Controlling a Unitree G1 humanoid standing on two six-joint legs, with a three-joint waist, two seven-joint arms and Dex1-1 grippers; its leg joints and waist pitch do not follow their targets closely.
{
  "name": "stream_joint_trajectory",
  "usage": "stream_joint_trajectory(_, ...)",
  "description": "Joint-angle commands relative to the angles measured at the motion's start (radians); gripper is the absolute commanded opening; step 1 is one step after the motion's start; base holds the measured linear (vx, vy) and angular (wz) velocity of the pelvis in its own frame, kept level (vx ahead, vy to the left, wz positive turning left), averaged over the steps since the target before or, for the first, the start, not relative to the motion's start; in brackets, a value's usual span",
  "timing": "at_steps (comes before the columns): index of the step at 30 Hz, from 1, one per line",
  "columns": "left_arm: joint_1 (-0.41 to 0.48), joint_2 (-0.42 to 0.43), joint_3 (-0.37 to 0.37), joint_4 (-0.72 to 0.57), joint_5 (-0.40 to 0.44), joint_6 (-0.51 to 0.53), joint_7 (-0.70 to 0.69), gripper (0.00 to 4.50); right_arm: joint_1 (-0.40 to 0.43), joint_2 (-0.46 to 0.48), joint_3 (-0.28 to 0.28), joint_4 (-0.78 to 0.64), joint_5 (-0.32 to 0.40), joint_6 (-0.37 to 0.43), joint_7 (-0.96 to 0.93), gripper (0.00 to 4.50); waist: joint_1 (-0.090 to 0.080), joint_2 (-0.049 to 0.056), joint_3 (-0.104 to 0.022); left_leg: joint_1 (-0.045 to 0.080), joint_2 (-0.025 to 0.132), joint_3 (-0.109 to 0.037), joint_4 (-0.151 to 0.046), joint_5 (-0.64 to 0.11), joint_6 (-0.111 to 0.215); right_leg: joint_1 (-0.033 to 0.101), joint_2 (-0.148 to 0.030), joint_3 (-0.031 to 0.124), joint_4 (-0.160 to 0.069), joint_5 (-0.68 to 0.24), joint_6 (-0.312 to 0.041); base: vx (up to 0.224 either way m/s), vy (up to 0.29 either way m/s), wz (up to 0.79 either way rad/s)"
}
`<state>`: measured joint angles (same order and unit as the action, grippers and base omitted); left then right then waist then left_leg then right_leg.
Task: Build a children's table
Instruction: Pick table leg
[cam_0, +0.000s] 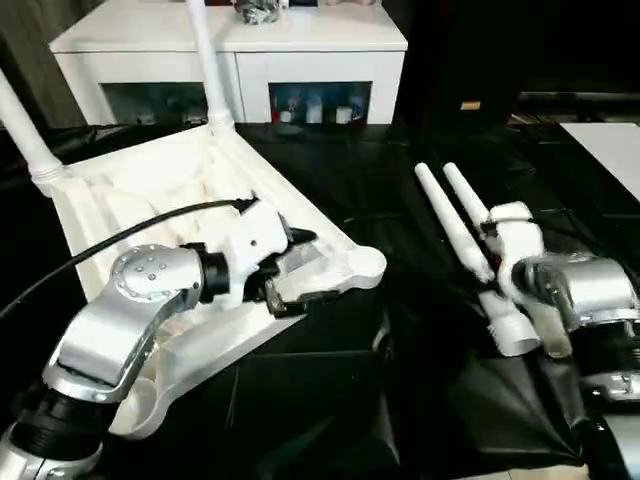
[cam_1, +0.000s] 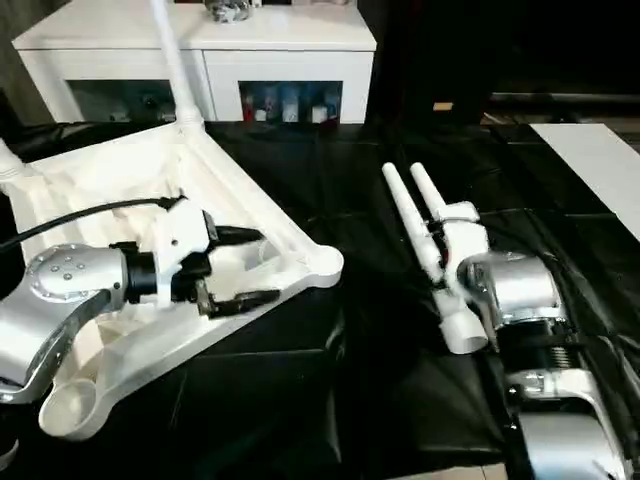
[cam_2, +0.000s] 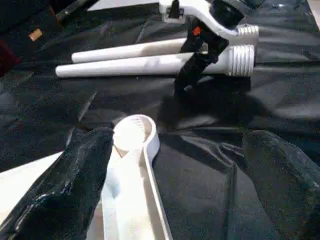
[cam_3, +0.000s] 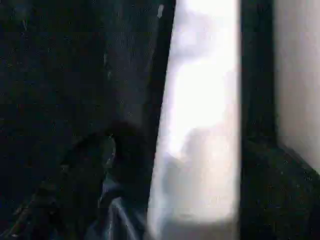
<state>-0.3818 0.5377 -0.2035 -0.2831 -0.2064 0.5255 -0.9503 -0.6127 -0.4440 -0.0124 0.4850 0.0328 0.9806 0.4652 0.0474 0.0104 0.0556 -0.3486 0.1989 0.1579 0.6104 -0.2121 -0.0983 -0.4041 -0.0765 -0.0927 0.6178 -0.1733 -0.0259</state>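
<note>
So the tabletop (cam_0: 190, 200) lies upside down around 10 o'clock, two legs (cam_0: 205, 60) already socketed. Left gripper (cam_0: 300, 268) gapes empty over its near corner. Right gripper (cam_2: 187, 75), spread wide, hovers over two loose legs (cam_0: 465, 240) at 3. White cabinet (cam_0: 230, 40) at 12.

Black-draped table (cam_0: 400, 200): tabletop (cam_0: 150, 190), two legs (cam_0: 455, 235).
</note>
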Motion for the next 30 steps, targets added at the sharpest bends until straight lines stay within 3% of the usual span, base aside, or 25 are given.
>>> stream_joint_trajectory(1,0.003,0.005,-0.005,-0.020,-0.009,-0.007,-0.008,4.50,0.006,-0.008,-0.002,0.009,0.000,-0.005,-0.006,4.36,0.003,0.000,-0.068,-0.002,0.017,0.007,-0.065,-0.105,0.017,0.060,-0.053,0.053,-0.070,-0.231,-0.200,0.000,0.000,0.00)
stream_joint_trajectory(4,0.002,-0.001,-0.009,-0.021,-0.004,-0.024,0.003,4.50,0.010,-0.013,0.005,0.018,-0.001,-0.013,-0.009,4.36,0.004,0.000,-0.069,-0.006,0.017,0.006,-0.065,-0.096,0.014,0.063,-0.052,0.052,-0.067,-0.210,-0.203,0.000,0.000,0.00)
stream_joint_trajectory(6,0.002,-0.003,-0.013,-0.022,0.000,-0.026,0.010,4.50,0.009,-0.011,-0.001,0.030,0.001,-0.013,-0.011,4.02,0.004,-0.002,-0.069,-0.007,0.016,0.007,-0.064,-0.092,0.016,0.063,-0.053,0.052,-0.066,-0.201,-0.205,0.000,0.000,0.00)
stream_joint_trajectory(13,-0.002,-0.002,-0.022,-0.017,0.007,-0.033,0.014,4.50,0.008,-0.013,0.004,0.043,-0.003,-0.023,-0.012,3.55,0.007,-0.003,-0.068,-0.006,0.017,0.007,-0.065,-0.102,0.013,0.062,-0.053,0.052,-0.069,-0.218,-0.201,0.000,0.000,0.00)
stream_joint_trajectory(30,-0.057,-0.052,0.025,0.086,0.047,-0.076,0.139,4.50,-0.007,0.012,-0.095,-0.012,0.061,-0.024,-0.046,2.10,0.007,-0.003,-0.071,-0.008,0.015,0.007,-0.063,-0.087,0.016,0.064,-0.051,0.052,-0.067,-0.196,-0.196,0.000,0.000,0.00)
